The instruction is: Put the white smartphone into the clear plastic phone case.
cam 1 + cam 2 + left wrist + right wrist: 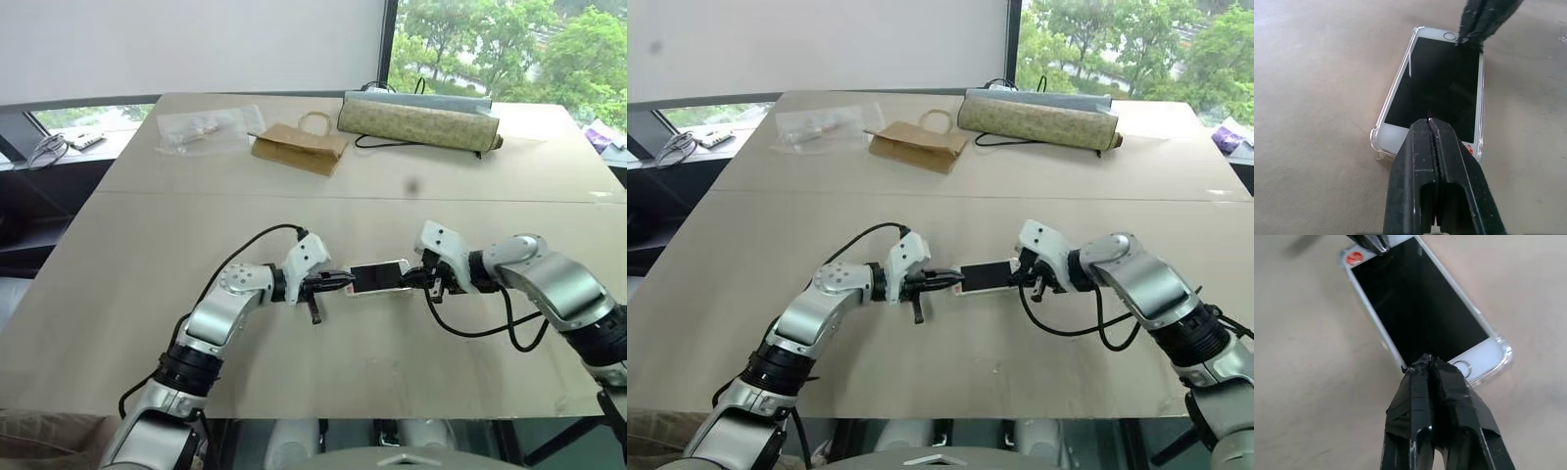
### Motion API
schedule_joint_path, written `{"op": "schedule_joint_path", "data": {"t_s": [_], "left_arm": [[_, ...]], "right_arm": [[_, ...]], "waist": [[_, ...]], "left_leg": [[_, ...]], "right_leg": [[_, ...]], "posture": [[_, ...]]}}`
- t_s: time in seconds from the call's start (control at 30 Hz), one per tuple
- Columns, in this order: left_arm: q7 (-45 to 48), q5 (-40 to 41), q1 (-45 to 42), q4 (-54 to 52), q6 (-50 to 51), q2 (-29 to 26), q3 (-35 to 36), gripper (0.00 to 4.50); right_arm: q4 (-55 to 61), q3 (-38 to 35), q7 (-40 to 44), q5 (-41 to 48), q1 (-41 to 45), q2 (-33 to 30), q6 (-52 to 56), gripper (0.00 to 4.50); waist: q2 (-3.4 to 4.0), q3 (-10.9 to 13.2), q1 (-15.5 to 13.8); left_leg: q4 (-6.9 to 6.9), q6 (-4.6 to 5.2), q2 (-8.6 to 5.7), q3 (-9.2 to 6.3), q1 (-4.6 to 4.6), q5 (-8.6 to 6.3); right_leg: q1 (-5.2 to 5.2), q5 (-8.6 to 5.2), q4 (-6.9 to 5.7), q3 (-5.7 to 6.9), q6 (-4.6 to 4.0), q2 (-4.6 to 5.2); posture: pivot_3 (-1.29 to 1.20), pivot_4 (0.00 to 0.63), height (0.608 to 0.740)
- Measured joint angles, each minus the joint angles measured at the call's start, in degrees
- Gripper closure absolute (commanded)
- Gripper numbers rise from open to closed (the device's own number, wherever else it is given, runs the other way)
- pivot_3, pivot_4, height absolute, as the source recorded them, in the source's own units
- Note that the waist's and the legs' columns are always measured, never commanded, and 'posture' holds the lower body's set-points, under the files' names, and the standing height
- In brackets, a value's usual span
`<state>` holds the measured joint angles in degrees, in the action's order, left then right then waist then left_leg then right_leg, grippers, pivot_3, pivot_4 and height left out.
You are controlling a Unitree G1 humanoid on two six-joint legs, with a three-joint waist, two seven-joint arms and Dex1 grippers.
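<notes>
White smartphone (1442,83) lying flat, screen up, on the tan table (147,284), near the front-middle of it, seated inside the clear plastic phone case (1382,113). Case rim showing all round the phone's white edge, rounded clear corners standing just proud of it. Black screen dark; home-button end toward the right arm, the end with a small red round sticker (1354,258) toward the left arm.

Left gripper (1431,120) pressed shut, both black fingers together with nothing between them, tips over the sticker end of the phone; touching it or just above it, cannot tell. Right gripper (1427,360) likewise closed on nothing, fingers wrapped in black tape, tips at the home-button end, at the edge of the screen. The two grippers facing each other from opposite short ends of the phone.

Farther back on the table from the phone: a brown paper bag (299,145) with a looped handle lying flat; beside it, toward the table's left, a crinkled clear plastic bag (206,127) with small items inside; toward the right, a long olive patterned roll (419,122) lying across the far edge.
</notes>
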<state>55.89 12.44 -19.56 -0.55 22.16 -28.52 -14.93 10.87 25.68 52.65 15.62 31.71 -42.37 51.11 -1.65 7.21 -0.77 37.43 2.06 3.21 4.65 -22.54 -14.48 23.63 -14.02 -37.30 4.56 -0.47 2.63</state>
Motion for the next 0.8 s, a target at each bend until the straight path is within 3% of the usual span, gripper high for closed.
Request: {"op": "schedule_joint_path", "data": {"t_s": [0.4,0.5,0.57,0.7,0.73,0.77,0.8], "left_arm": [[-0.42,-0.1,1.5,-0.43,1.04,-0.31,-0.37,4.5],[-0.4,0.28,1.86,-0.69,0.41,-0.2,0.41,4.5],[-0.42,1.15,2.02,-0.87,-0.39,0.39,1.38,4.5],[-1.59,4.06,2.84,-1.17,-1.12,3.22,4.34,4.5],[-2.26,5.66,2.86,-1.44,-0.37,4.07,5.75,4.5],[-2.73,7.86,2.9,-2.59,1.3,4.44,7.45,3.88],[-3.02,9.28,2.9,-3.74,2.23,4.45,8.53,3.59]], "right_arm": [[-4.69,0.78,1.93,-5.31,-0.46,2.57,-4.88,4.41],[-2.78,-6.97,-0.02,-3.03,-7.32,5.43,-9.05,4.41],[-0.77,-11.14,-1.12,-1.24,-10.72,6.94,-10.89,4.41],[3.23,-16.2,-2.42,2.7,-17.83,10.83,-16.19,4.41],[4.3,-17.41,-3.1,2.98,-18.51,11.05,-17.03,3.87],[5.29,-19.23,-4.12,3.1,-19.11,11.18,-18.26,3.46],[5.86,-20.62,-4.66,3.11,-19.47,10.94,-18.99,3.13]], "waist": [[-0.25,-0.83,-0.03],[-0.25,-0.72,-0.05],[0.39,-0.27,0.08],[0.7,0.64,0.0],[0.75,0.84,-0.05],[0.71,0.95,-0.04],[0.7,0.98,-0.02]], "left_leg": [[-0.08,-0.07,0.03,0.02,0.42,-0.05],[-0.14,-0.06,0.05,-0.03,0.35,-0.04],[-0.14,-0.02,0.04,0.06,-0.02,-0.02],[-0.19,-0.03,0.07,0.02,-0.48,0.0],[-0.19,-0.04,0.06,0.03,-0.58,0.0],[-0.17,-0.05,0.06,0.0,-0.76,0.01],[-0.13,-0.05,0.05,-0.03,-0.88,0.01]], "right_leg": [[-0.33,-0.02,0.09,0.4,-0.03,0.51],[-0.32,-0.01,0.17,0.59,-0.03,0.56],[-0.02,0.02,0.2,0.55,-0.02,0.59],[0.38,0.27,0.08,0.61,0.01,0.33],[0.48,0.27,0.06,0.62,0.01,0.3],[0.6,0.28,0.07,0.64,0.02,0.26],[0.69,0.28,0.1,0.7,0.03,0.26]], "posture": [[0.0,0.15,0.74],[0.0,0.15,0.74],[0.0,0.15,0.74],[0.0,0.15,0.74],[0.0,0.15,0.74],[0.0,0.15,0.74],[0.0,0.15,0.74]]}}
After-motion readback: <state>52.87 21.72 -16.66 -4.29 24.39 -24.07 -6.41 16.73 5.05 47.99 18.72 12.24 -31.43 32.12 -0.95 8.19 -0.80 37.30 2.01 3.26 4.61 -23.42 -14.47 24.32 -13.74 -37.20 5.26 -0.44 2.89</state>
